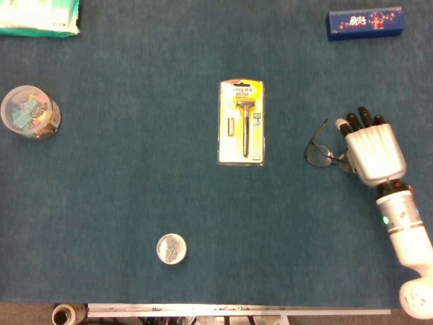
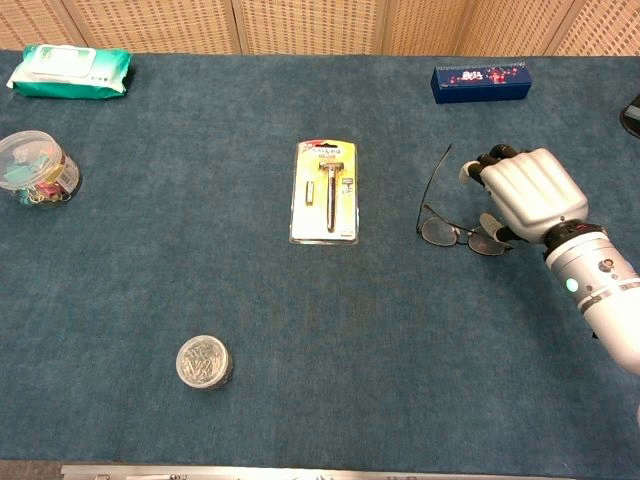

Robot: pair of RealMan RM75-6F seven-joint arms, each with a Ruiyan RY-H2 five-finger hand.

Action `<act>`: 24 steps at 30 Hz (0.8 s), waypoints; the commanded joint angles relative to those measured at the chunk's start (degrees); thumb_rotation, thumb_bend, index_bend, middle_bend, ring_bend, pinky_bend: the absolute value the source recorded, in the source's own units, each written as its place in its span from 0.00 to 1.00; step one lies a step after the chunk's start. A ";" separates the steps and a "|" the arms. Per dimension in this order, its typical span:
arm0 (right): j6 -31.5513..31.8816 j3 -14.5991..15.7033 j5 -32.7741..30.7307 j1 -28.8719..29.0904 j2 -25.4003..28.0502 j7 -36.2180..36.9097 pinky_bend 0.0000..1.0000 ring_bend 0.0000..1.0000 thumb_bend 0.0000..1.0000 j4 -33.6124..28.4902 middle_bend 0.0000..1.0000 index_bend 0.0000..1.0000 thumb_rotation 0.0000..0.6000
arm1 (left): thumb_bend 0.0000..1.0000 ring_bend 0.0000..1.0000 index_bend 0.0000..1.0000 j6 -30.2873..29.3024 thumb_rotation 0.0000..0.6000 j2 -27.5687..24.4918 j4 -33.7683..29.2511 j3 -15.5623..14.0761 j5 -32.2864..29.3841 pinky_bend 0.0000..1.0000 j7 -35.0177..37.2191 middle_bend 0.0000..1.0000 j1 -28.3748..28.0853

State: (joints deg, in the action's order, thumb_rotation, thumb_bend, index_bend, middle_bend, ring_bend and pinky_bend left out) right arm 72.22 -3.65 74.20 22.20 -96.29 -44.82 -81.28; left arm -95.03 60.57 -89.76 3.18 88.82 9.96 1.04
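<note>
Thin wire-framed spectacles (image 1: 320, 153): lying on the blue felt counter (image 1: 135, 189), well right of the yellow carded razor pack (image 1: 241, 122). Probably light, springy and fragile, with slippery lenses; taking hold at the bridge or rim looks safest. Lens row is running left-right; one temple is reaching away from the robot. White right hand (image 1: 373, 150) is hovering over the right lens, fingers curling downward; whether it is grasping cannot be told.
</note>
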 commanded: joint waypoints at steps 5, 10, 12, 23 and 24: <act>7.53 1.39 7.32 -2.83 7.48 3.93 0.40 0.19 0.31 -10.18 0.31 0.31 1.00 | 0.12 0.37 0.45 0.22 1.00 0.19 -0.21 0.01 -0.05 0.44 -0.99 0.45 -0.11; 11.70 2.36 13.21 -4.14 11.26 5.53 0.40 0.19 0.31 -15.85 0.31 0.31 1.00 | 0.12 0.37 0.45 0.47 1.00 0.17 -0.50 0.09 -0.28 0.44 -1.47 0.45 -0.20; 13.08 2.41 15.78 -4.34 12.09 5.87 0.40 0.19 0.31 -17.59 0.31 0.31 1.00 | 0.12 0.37 0.45 0.44 1.00 0.14 -0.56 0.10 -0.33 0.44 -1.36 0.45 -0.17; 8.57 -6.15 13.52 0.97 10.26 2.58 0.40 0.19 0.31 -22.18 0.31 0.31 1.00 | 0.12 0.37 0.45 -0.16 1.00 -0.12 -0.44 0.09 0.00 0.44 -0.43 0.45 0.10; 7.83 -6.89 12.78 1.63 9.86 1.79 0.40 0.19 0.31 -22.39 0.31 0.31 1.00 | 0.12 0.37 0.45 -0.20 1.00 -0.15 -0.43 0.10 0.00 0.44 -0.30 0.45 0.12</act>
State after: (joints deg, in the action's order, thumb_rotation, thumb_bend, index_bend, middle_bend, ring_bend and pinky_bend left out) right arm 81.50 -9.18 88.43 22.48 -85.60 -41.61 -102.91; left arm -95.20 60.45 -90.20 3.27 88.82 9.59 1.15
